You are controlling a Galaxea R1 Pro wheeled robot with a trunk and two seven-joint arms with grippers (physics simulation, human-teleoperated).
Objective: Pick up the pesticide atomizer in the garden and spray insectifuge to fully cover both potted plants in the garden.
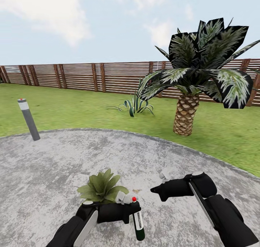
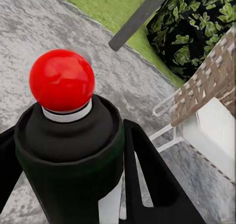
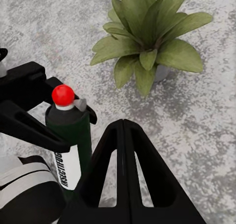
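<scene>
My left gripper (image 1: 130, 211) is shut on the pesticide atomizer (image 1: 138, 224), a dark green bottle with a white label and a red tip, held upright just above the gravelly patio. In the left wrist view the atomizer (image 2: 69, 150) sits between the black fingers (image 2: 147, 180). One potted plant (image 1: 102, 186), a green rosette, stands just behind the left gripper. The right wrist view looks down on that potted plant (image 3: 147, 47) in its grey pot, with the atomizer (image 3: 69, 135) beside it. Its leaves look plain green; the atomizer's label reads insectifuge. My right gripper (image 1: 156, 189) is shut and empty, to the right of the plant.
The round patio (image 1: 108, 153) meets lawn (image 1: 72, 106) inside a wooden fence (image 1: 72, 75). A grey bollard lamp (image 1: 29, 120) stands at the left edge, a palm (image 1: 186, 113) at the right, a striped bush (image 1: 135, 106) behind. A garden chair (image 2: 206, 96) stands nearby.
</scene>
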